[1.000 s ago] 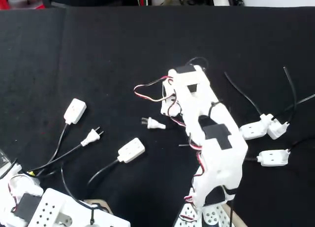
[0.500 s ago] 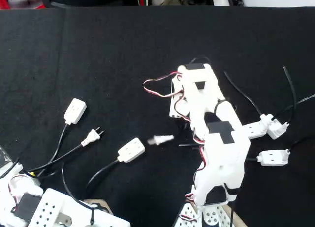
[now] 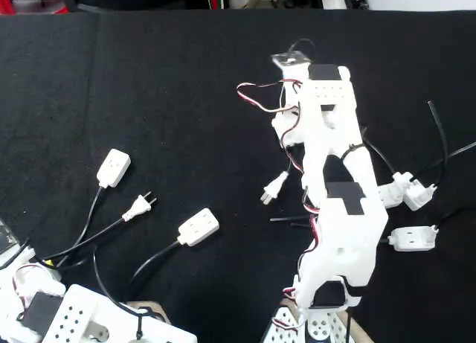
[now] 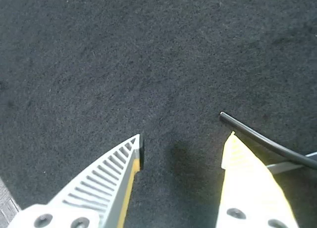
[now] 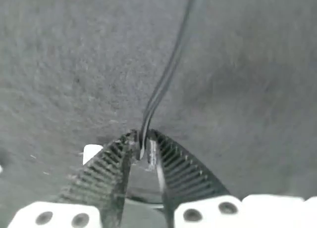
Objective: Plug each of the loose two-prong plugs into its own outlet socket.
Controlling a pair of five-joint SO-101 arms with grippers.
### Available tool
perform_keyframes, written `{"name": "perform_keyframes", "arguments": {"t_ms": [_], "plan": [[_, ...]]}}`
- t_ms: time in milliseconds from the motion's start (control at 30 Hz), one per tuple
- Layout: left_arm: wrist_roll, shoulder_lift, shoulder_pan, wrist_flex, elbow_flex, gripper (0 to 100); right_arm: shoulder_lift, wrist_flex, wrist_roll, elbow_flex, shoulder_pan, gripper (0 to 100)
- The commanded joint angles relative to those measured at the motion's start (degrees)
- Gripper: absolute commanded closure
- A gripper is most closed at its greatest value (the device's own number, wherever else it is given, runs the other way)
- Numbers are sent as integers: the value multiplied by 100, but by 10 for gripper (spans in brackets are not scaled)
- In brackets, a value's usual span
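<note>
High view, plug: the loose plug (image 3: 275,188) is hanging just right of the middle socket (image 3: 198,226), prongs pointing roughly toward it.
Right tool (image 5: 141,145): pinching the plug's black cord (image 5: 168,74) rather than its body, so the plug is probably dangling loosely.
Left tool (image 4: 183,144): spread, gripping nothing, hovering over the bench (image 4: 124,50).
Around: a second plug (image 3: 139,206) is lying left of that socket, off the approach path.

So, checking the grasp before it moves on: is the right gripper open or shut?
Shut on the cord: the right gripper pinches this thin black cord, with no gap left beside it.
</note>
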Motion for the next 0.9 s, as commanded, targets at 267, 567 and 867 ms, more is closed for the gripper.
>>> {"name": "perform_keyframes", "arguments": {"t_ms": [267, 567, 867], "plan": [[-35, -53, 4, 44, 101, 734, -48, 290, 167, -356, -888, 663], [-35, -53, 4, 44, 101, 734, -40, 1389, -1371, -321, -844, 645], [-35, -53, 4, 44, 101, 734, -40, 624, -2884, 813, -958, 842]]}}
